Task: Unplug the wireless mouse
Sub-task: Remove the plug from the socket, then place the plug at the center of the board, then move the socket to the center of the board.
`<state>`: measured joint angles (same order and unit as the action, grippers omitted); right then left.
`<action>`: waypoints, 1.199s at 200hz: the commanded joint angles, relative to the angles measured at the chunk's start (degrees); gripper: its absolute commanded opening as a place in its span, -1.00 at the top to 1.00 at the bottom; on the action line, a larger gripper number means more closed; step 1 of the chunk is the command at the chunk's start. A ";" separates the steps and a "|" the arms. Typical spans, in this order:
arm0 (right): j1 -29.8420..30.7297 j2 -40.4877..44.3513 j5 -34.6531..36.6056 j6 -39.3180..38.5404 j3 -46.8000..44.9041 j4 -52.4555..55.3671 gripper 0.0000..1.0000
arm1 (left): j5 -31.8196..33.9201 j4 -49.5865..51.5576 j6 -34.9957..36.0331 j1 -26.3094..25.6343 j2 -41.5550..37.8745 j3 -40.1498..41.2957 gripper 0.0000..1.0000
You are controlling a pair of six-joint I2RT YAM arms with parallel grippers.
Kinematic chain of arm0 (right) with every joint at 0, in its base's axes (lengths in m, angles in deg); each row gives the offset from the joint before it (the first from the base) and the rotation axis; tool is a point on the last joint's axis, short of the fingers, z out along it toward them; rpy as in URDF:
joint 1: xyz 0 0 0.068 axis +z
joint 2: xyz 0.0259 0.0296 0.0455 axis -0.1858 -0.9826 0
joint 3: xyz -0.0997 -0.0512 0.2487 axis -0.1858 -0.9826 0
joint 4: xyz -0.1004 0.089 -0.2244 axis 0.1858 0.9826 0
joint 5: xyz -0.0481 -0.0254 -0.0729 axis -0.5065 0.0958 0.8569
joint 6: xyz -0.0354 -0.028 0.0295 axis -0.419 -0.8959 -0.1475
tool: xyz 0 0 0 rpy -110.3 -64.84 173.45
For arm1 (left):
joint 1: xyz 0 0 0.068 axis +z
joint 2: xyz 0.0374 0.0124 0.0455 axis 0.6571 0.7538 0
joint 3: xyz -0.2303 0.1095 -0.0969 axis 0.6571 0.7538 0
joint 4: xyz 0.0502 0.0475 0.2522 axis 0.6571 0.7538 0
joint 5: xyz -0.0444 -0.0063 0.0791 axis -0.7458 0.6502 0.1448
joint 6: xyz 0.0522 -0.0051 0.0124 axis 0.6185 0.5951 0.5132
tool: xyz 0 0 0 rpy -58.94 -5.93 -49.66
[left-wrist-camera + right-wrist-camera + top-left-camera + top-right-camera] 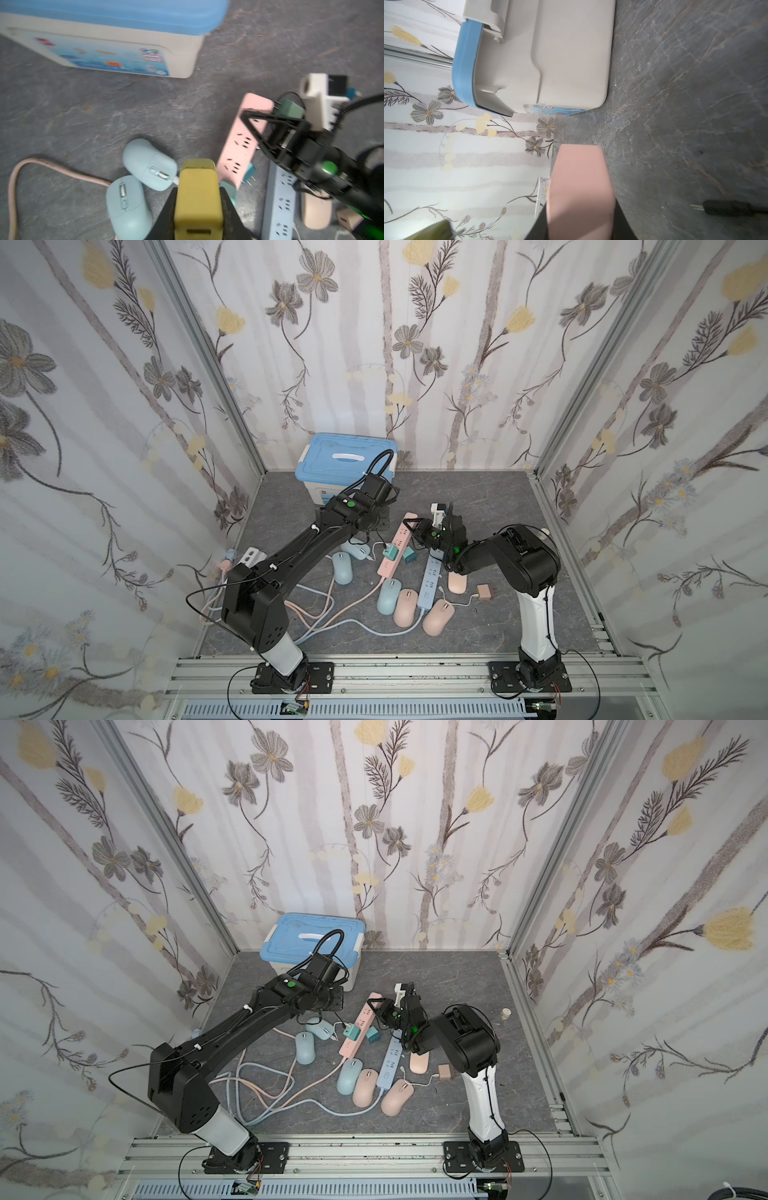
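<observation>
The left gripper (198, 193) is clamped on a yellow adapter (197, 207), apparently clear of any socket. The right gripper (580, 224) is closed on the far end of the pink power strip (398, 540). Just left of that strip, a light blue mouse (356, 549) looks cabled to a teal adapter (390, 552) seated in it, so that plug seems left to pull.

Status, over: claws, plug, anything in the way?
Left claw shut on yellow plug, prongs free. Right claw clamped on pink power strip. Blue mice crowd beneath; no block seen.
</observation>
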<state>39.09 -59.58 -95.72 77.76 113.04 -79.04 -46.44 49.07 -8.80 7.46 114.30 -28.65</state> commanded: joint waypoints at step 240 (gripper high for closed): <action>0.45 -1.04 -1.47 -2.36 4.50 8.78 0.89 | 9.75 0.68 -19.07 23.84 16.23 5.64 -0.19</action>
<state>39.42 -60.30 -96.24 76.25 116.56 -70.91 -34.96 50.97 -26.51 30.69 132.22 -24.15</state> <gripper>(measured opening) 0.271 0.540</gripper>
